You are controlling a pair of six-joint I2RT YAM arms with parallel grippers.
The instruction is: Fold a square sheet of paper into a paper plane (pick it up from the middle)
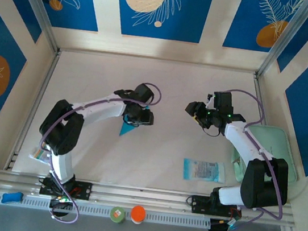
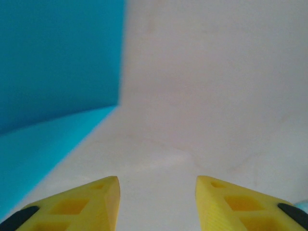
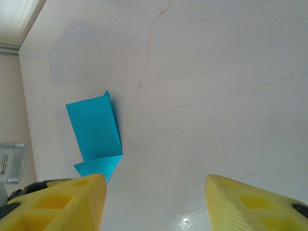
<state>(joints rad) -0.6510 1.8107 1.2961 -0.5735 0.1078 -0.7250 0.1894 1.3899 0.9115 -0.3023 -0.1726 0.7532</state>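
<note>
The cyan sheet of paper (image 1: 127, 128) lies folded on the white table, just in front of my left gripper (image 1: 140, 116). In the left wrist view the paper (image 2: 53, 86) is to the left of the yellow fingers (image 2: 91, 207), with one flap standing up and another lying flat. My left gripper (image 2: 158, 192) is open over bare table with nothing between its jaws. My right gripper (image 1: 196, 110) hovers apart, to the right of the paper. In the right wrist view that gripper (image 3: 154, 192) is open and empty, and the creased paper (image 3: 94, 127) lies beyond its left finger.
A pale printed packet (image 1: 203, 170) lies at the front right. A mint-green tray (image 1: 270, 144) sits at the right edge under the right arm. A green cap (image 1: 118, 214) and an orange cap (image 1: 138, 213) rest on the front rail. Patterned walls close in the table.
</note>
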